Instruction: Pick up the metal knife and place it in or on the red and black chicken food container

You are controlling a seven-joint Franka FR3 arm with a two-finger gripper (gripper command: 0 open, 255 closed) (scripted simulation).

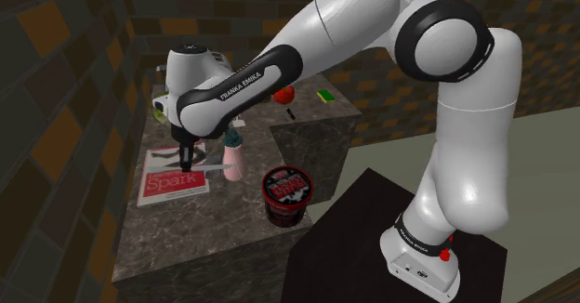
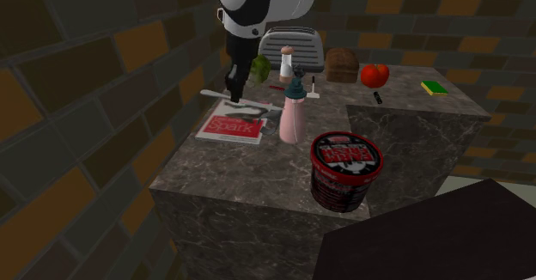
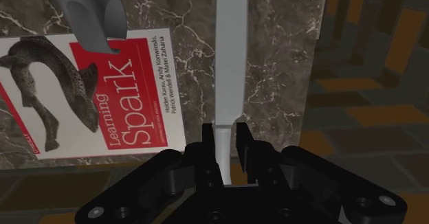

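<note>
The pick-up half of the job looks done. The black two-finger gripper [image 3: 225, 130] has its fingers closed almost together on the pale grey metal knife [image 3: 230, 51], pinching it at the narrow end so the long blade runs straight out ahead of the hand. In the second exterior view the knife [image 2: 228, 99] hangs level under the gripper [image 2: 232, 88] and seems to sit clear of the dark marbled stone counter [image 2: 240, 179], above the red and white "Learning Spark" book [image 2: 230, 128].

What is left is the carry and the drop. The round red and black chicken food container [image 1: 286, 194] stands near the front of the counter, at roughly 4 o'clock from the gripper [image 1: 186, 152] in the shoulder view, well apart from it, with nothing in or on it. A pink bottle [image 1: 232, 157] stands between the two, so the path probably needs to pass over or around it.

As for the pose, the white arm rises from its stand at 5 o'clock in the shoulder view, folds at the big elbow near 1 o'clock, and stretches its forearm towards 9 o'clock. The wrist bends down so that the hand points at the counter.
</note>
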